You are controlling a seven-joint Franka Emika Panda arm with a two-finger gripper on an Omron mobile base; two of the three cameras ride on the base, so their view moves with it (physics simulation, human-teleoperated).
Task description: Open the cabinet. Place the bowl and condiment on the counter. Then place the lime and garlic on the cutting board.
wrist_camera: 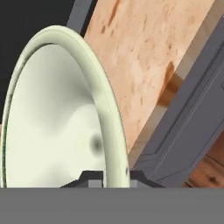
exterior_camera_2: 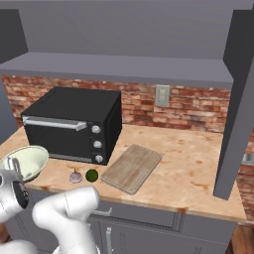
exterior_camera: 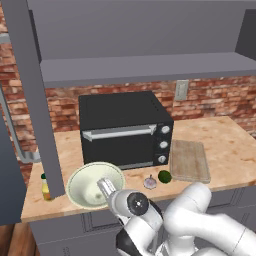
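Clamped on the rim of the bowl (exterior_camera: 92, 184), the claw (exterior_camera: 106, 189) holds it tilted at the surface's (exterior_camera: 225, 145) front edge, near the left corner. Lime (exterior_camera: 164, 176) and garlic (exterior_camera: 150, 182) lie just beside the cutting board's (exterior_camera: 189, 160) front left corner, and the condiment (exterior_camera: 45, 187) stands at the surface's front left corner.

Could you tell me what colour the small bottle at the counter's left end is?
Yellow bottle, best seen in the left base view.

White rounded arm (exterior_camera: 200, 220) segments showing smooth shells; dark joint ring and silver wrist cylinder showing near the pincer (exterior_camera: 106, 189).
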